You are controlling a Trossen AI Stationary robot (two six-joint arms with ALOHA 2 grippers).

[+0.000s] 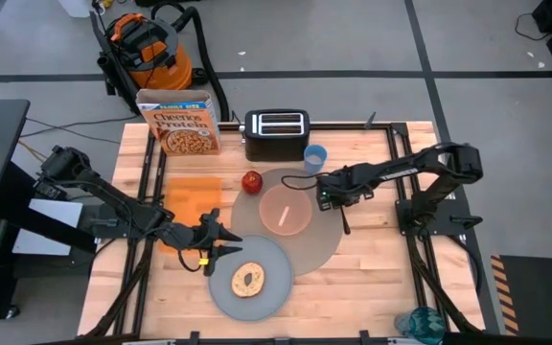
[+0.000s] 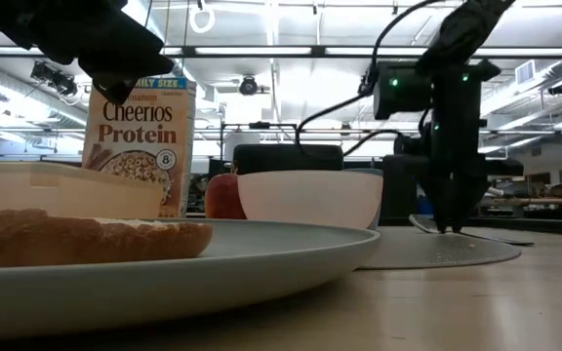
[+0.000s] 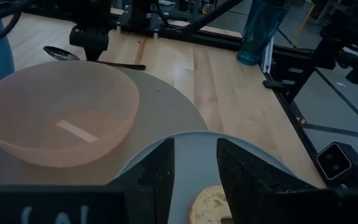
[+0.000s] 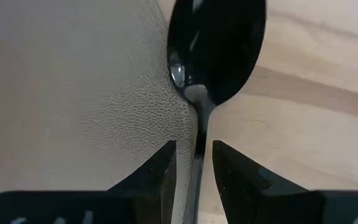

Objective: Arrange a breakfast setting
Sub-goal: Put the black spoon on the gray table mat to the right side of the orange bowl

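Two arms are on my screens, one at each side of the wooden surface. On the left, the left gripper hovers high at the near-left edge of the blue-grey plate; its jaws stand a little apart with nothing between them, and in my left wrist feed I see the plate rim and a piece of the bagel through the gap. The bagel lies on the plate, roughly in its middle. That plate overlaps the near-left edge of the big round grey placemat.

Moving toward the middle, an orange mat lies flat on the surface left of the placemat, and behind it stands a cereal box. A black toaster sits beside the box at the back. The apple rests at the back-left rim of the placemat, and the pink bowl sits upright on the placemat just right of it. The blue cup stands behind the placemat, near the toaster.

On the right, the right gripper points straight down at the placemat's right edge. Its jaws are nearly closed around the handle of the spoon, whose bowl lies across the placemat edge, partly on the wood.
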